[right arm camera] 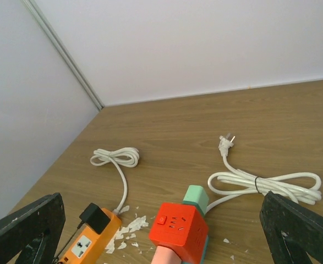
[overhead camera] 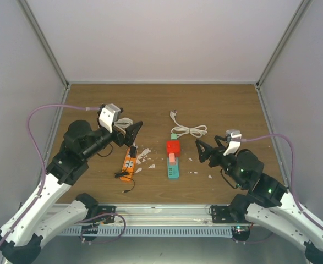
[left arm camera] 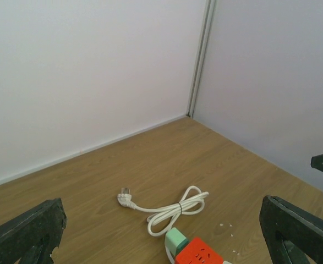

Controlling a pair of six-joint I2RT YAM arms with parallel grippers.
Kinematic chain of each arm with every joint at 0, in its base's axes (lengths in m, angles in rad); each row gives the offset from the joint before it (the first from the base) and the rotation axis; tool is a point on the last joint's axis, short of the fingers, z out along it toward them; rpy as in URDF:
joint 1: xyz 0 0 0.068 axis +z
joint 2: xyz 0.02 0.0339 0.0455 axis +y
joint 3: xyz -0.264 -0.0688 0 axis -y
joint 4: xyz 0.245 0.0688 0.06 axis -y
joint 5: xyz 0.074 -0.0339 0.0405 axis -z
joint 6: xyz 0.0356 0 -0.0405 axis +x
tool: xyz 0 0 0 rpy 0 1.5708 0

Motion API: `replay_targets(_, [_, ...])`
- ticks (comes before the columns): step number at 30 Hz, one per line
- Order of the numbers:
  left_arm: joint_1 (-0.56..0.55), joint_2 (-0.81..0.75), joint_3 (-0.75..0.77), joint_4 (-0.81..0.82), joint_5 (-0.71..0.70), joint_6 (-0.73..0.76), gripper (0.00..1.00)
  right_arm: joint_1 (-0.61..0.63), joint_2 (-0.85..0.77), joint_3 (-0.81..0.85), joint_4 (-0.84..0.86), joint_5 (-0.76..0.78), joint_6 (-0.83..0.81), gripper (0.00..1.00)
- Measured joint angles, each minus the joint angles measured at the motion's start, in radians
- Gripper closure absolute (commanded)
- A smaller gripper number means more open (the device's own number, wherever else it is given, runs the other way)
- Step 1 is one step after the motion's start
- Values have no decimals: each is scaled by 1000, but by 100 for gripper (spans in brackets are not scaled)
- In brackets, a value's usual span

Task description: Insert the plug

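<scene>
The red cube socket (overhead camera: 173,147) sits on top of a teal power strip (overhead camera: 174,171) in the middle of the wooden table (overhead camera: 222,104), and everything else is easiest placed from it. The plug (overhead camera: 174,114) is white and sits at the free end of a white cable (overhead camera: 190,131) tied in a loose coil. It lies flat on the wood beyond the cube, toward the back wall, with the coil just behind the cube and a little to its right; nothing grips it. The left gripper (overhead camera: 136,133) hovers to the left of the cube, jaws spread wide and empty (its wrist camera looks out between the two fingers at the plug and coil). The right gripper (overhead camera: 198,152) hangs just right of the cube, likewise wide apart with nothing between its fingers. Left of the cube, under the left gripper, lies an orange power strip (overhead camera: 129,163) with a black adapter (overhead camera: 133,151) seated at its far end. White flakes (overhead camera: 144,153) are scattered between that strip and the cube. A second white coil (right arm camera: 117,158) lies farther left and behind — partly hidden by the left arm in the top view.
</scene>
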Motion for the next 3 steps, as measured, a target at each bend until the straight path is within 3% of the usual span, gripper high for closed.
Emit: replay_targets(3, [0,0,0,1,1,1,1,0,0,0,0,2,-7,0])
